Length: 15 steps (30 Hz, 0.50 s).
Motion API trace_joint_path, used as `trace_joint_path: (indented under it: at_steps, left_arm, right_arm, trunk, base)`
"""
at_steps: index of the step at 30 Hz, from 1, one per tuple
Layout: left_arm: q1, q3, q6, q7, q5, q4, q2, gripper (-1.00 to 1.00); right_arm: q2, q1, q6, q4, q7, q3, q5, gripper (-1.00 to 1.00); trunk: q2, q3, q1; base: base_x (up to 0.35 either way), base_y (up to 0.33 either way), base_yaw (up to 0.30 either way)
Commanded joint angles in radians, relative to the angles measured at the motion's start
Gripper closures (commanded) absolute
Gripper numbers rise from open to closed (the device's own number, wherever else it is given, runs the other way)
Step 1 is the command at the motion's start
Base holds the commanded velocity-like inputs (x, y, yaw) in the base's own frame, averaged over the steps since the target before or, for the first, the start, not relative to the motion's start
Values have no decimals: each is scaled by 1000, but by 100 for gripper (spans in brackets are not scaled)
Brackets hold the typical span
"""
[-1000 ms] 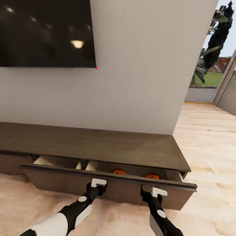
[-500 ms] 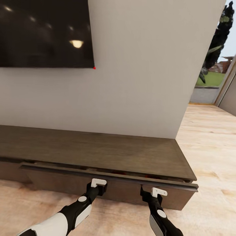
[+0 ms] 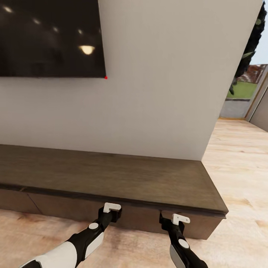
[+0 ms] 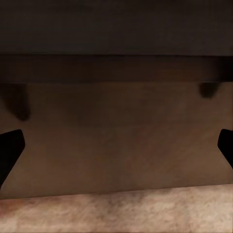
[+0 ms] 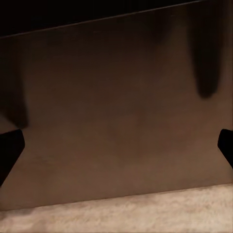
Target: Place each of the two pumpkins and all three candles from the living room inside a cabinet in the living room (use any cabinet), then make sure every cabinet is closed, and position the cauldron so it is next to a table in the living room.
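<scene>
The long dark brown cabinet runs along the wall, and its drawer front sits flush under the top. My left gripper and right gripper are both right at that front, side by side. In the left wrist view the drawer front is very close, with the dark fingertips spread wide apart. The right wrist view shows the same brown panel between widely spread fingertips. Nothing is held. The pumpkins, candles and cauldron are hidden or out of view.
A large black screen hangs on the white wall above the cabinet. Light wooden floor stretches to the right, past the cabinet's end, towards an opening with plants and grass.
The drawer, open a second ago with two orange pumpkins showing inside, has slid fully shut. The whole view has moved forward with it, and both grippers stay at the drawer front.
</scene>
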Motion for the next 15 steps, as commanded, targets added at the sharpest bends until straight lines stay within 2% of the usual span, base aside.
trace_joint_path:
  at_steps: [1, 7, 15]
  left_arm:
    - [-1, -9, -4, 7, 5, 0, 0, -100]
    - [-1, -9, -4, 7, 5, 0, 0, -100]
    - [-1, -10, -4, 7, 5, 0, 0, -100]
  right_arm:
    - [-1, -6, -5, 0, -3, 3, -10, -100]
    - [-1, -6, -5, 0, -3, 3, -10, -100]
    - [-1, -6, -4, 1, -3, 2, -10, -100]
  trunk:
    - [0, -1, 0]
    - [0, -1, 0]
    - [0, -1, 0]
  base:
    - [58, 0, 0]
    - [-19, 0, 0]
    - [-277, 0, 0]
